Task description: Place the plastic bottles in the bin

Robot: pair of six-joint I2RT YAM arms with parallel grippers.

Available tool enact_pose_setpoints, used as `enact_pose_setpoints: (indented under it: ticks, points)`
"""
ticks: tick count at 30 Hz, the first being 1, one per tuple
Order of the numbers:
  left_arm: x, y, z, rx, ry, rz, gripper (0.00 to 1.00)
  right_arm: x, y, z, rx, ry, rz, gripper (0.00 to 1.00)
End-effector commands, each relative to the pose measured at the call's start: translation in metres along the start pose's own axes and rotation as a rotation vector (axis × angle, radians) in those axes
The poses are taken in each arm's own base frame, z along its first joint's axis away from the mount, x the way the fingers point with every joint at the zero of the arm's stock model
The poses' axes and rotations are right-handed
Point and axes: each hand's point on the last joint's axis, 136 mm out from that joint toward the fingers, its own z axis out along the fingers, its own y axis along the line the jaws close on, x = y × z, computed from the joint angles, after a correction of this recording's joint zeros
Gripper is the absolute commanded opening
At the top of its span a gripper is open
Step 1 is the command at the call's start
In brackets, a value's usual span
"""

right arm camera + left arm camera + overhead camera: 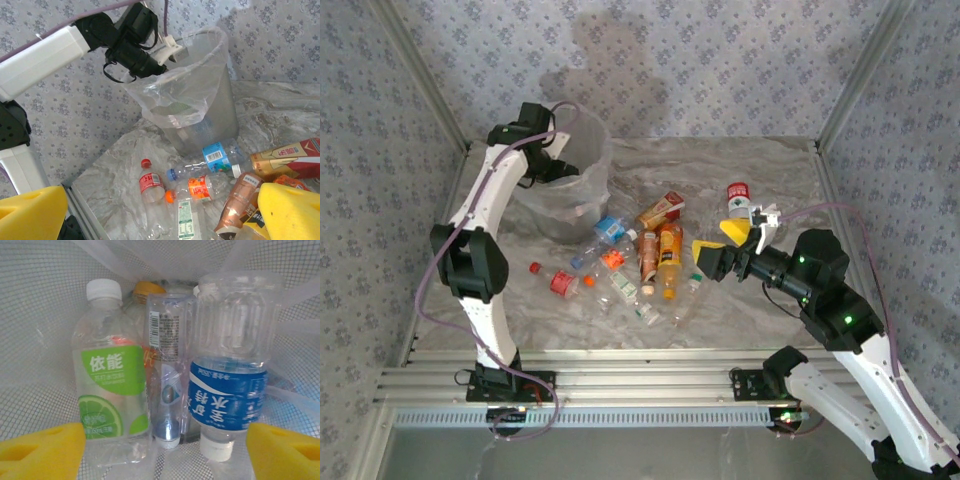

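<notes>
The left gripper [165, 452] hangs at the bin [575, 208] mouth, jaws spread and gripping nothing, above a blue-label water bottle [227, 395]; the right gripper [720, 242], also spread empty, hovers over loose bottles [669, 255]

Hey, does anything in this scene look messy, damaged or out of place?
Mostly the bottles: they lie strewn on their sides across the table, and some, like the copper-coloured one, look crushed. The liner bag on the bin hangs crumpled and uneven over the rim.
</notes>
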Motion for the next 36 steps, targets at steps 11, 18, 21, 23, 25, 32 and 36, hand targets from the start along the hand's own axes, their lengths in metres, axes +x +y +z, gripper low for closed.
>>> enact_pose_setpoints:
  ticks: [11,18,21,23,25,32,36]
  points:
    - [-0.021,-0.028,-0.133,0.137,-0.375,-0.131,1.00,0.016,-0.032,0.006,0.165,0.064,0.058,1.00]
    - [-0.004,-0.080,-0.185,0.434,-0.537,-0.134,1.00,0.047,-0.085,0.004,0.438,0.129,0.190,0.97]
    - [0.005,-0.114,-0.196,0.645,-0.592,-0.110,1.00,0.067,-0.102,0.004,0.517,0.150,0.271,0.94]
    - [0.016,-0.136,-0.199,0.735,-0.606,-0.074,1.00,0.083,-0.112,0.005,0.563,0.164,0.342,0.91]
    - [0.029,-0.163,-0.199,0.802,-0.606,-0.008,1.00,0.101,-0.121,0.005,0.609,0.188,0.390,0.89]
    - [0.066,-0.232,-0.182,0.944,-0.496,0.176,1.00,0.151,-0.134,0.010,0.712,0.273,0.443,0.90]
    - [0.072,-0.239,-0.180,0.940,-0.466,0.181,1.00,0.174,-0.134,0.013,0.749,0.308,0.484,0.90]
